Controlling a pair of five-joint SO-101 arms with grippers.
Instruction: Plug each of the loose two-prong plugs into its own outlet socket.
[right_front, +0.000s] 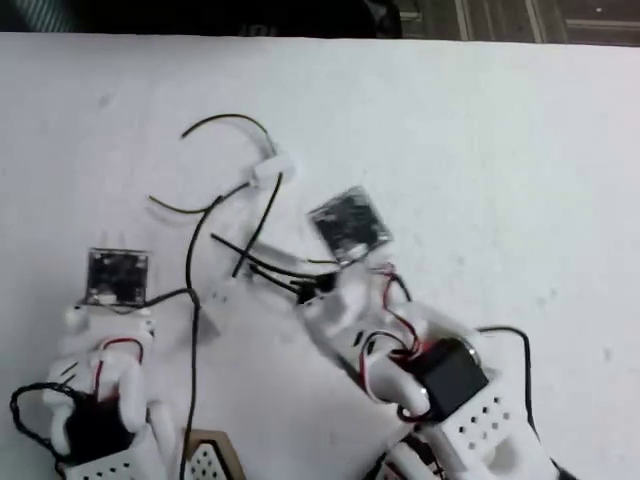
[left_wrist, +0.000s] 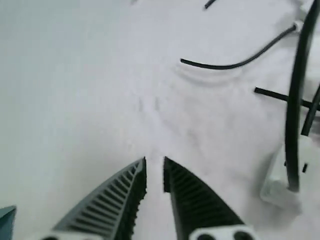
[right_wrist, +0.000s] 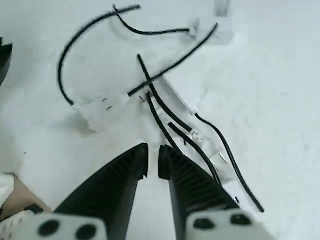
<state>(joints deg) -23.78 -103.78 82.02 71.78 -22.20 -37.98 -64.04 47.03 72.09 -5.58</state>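
Observation:
A white two-prong plug lies mid-table, with black cords curling off it. A second white plug lies nearer the arms on a black cord. Beside it lies a long white block crossed by thin black wires; I cannot make out its sockets. My right gripper hovers just short of that block, shut with nothing in it. My left gripper is shut over bare table, with the nearer plug off to its side. The farther plug lies beyond the right gripper.
Loose black cords loop across the middle of the table. The left arm and right arm rise from the near edge. A brown piece sits between their bases. The far and right parts of the white table are bare.

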